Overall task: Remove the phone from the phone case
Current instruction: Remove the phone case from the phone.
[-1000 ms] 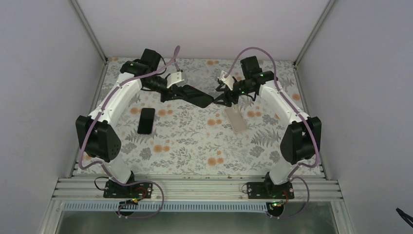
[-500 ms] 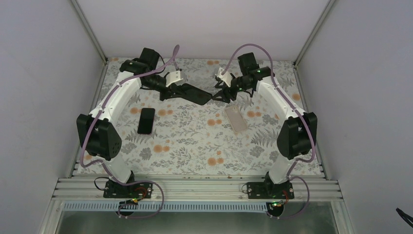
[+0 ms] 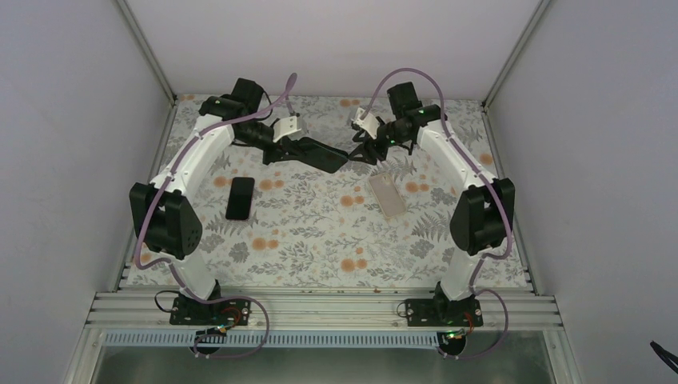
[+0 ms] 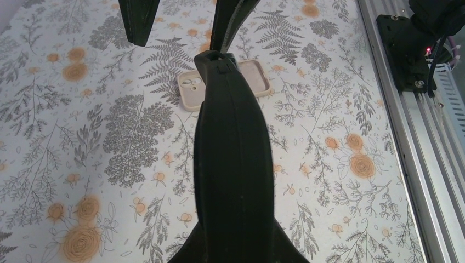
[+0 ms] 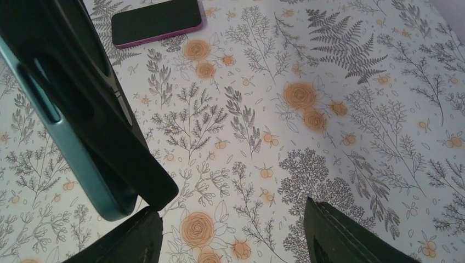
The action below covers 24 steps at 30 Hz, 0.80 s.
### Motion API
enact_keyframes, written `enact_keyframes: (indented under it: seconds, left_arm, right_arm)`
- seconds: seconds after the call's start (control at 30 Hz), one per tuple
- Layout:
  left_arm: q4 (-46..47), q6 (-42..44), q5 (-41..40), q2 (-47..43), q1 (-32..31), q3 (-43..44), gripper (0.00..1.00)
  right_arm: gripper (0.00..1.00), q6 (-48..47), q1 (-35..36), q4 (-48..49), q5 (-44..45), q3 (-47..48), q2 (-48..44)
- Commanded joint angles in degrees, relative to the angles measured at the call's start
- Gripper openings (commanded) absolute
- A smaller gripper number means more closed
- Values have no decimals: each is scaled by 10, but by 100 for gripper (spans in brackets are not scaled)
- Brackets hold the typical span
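Note:
My left gripper (image 3: pixel 302 150) is shut on a dark teal phone case (image 3: pixel 326 158) and holds it above the back middle of the table. In the left wrist view the case (image 4: pixel 233 153) stands edge-on and hides my fingertips. My right gripper (image 3: pixel 361 150) is open at the case's free end. In the right wrist view the case (image 5: pixel 66 120) shows a teal rim and a black face at the left, its corner just above my left finger (image 5: pixel 123 241). I cannot tell whether a phone sits inside it.
A black phone (image 3: pixel 240 198) with a purple edge lies flat on the left of the floral table; it also shows in the right wrist view (image 5: pixel 156 21). An empty beige case (image 3: pixel 386 196) lies right of centre and shows in the left wrist view (image 4: pixel 257 76).
My right gripper has moved a little back and left, closer to the free end of the held case. The left gripper and its case have barely shifted.

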Motion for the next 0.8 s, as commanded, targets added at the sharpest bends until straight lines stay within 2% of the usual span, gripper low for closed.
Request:
enact_keyframes:
  seconds: [0.0, 0.13, 0.3, 0.47, 0.6, 0.77]
  left_arm:
    - [-56, 29, 101, -1, -27, 16, 2]
    - [-52, 26, 103, 5, -31, 15, 2]
    - [-53, 25, 105, 18, -48, 27, 2]
    - [-64, 24, 111, 19, -59, 43, 2]
    - [-21, -6, 91, 5, -59, 36, 2]
    - [80, -69, 44, -20, -56, 11, 2]
  right_arm:
    - [66, 10, 4, 66, 23, 33, 10]
    - [67, 10, 19, 42, -14, 43, 12]
    - [72, 6, 76, 12, -33, 65, 22]
    - [73, 2, 104, -37, -86, 129, 65]
    - [74, -45, 128, -125, -146, 172, 112]
    - [73, -104, 141, -211, -265, 160, 126]
